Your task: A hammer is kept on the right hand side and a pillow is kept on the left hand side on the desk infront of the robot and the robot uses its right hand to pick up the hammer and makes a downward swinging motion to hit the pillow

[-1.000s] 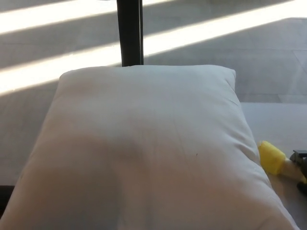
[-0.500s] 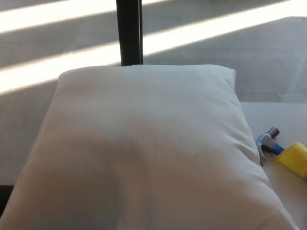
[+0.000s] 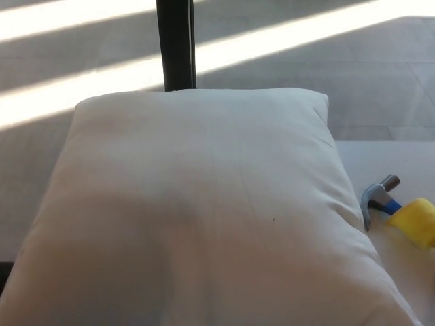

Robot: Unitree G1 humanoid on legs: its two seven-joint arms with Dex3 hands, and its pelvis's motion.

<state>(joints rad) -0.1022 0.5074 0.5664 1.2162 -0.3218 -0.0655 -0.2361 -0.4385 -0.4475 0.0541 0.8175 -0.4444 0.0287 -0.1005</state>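
Lying across most of the view is the big white pillow (image 3: 197, 210), soft and puffy, on the left part of the counter (image 3: 380, 159). Just beside its right edge sits the hammer (image 3: 397, 207) — its shiny metal head is close to the pillow, maybe touching, and its yellow handle runs off the right side of the picture.

A second ago only the yellow part showed, lower down by the pillow, with something dark next to it at the edge. Then the hammer turned up with its metal head showing. Now it sits in almost the same place as half a second ago, and the small shift of everything looks like the camera moving, not the things.

No robot hand can be seen now — not the left one, not the right one — so nobody can see from here if the fingers are open or closed.

It looks like the hammer is held by the right hand, which is out of view. The right hand has to raise it before any swing at the pillow.
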